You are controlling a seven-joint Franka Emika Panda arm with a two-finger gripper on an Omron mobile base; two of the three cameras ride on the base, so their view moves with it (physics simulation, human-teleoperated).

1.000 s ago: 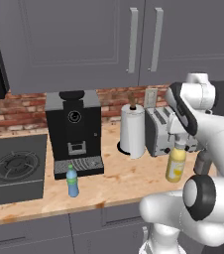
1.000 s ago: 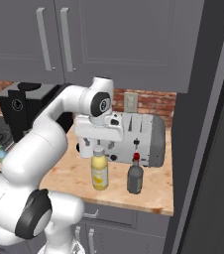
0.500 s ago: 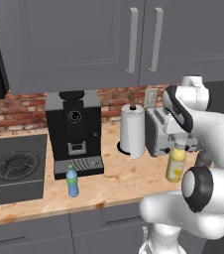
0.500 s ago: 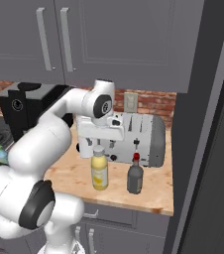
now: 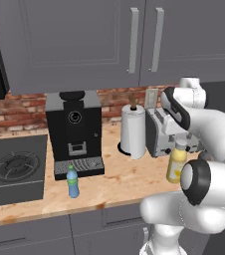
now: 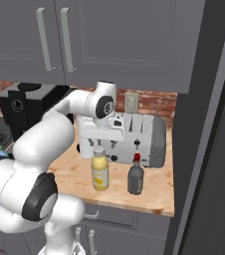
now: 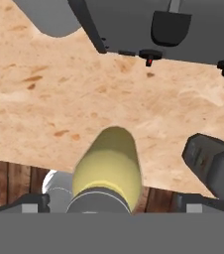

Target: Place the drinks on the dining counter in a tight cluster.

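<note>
The stout yellow bottle [image 5: 175, 164] [image 6: 100, 172] [image 7: 109, 163] stands upright near the front edge of the wood counter, just before the toaster. My gripper [image 6: 99, 145] [image 5: 181, 143] [image 7: 111, 203] hangs straight above its pale cap, open, a fingertip on each side and nothing gripped. The dark bottle with a red cap [image 6: 135, 177] [image 7: 215, 163] stands close to the yellow one's right. Far to the left, the slim blue bottle [image 5: 72, 182] stands in front of the coffee machine. The dining counter is out of view.
A steel toaster [image 6: 134, 139] stands right behind the two bottles. A paper towel roll [image 5: 133, 130] and the black coffee machine [image 5: 75, 132] are to its left, then the stove [image 5: 10, 167]. A tall dark panel [image 6: 209, 149] bounds the counter's right end.
The hand has eased down a little over the yellow bottle's cap. The bottles have not moved.
</note>
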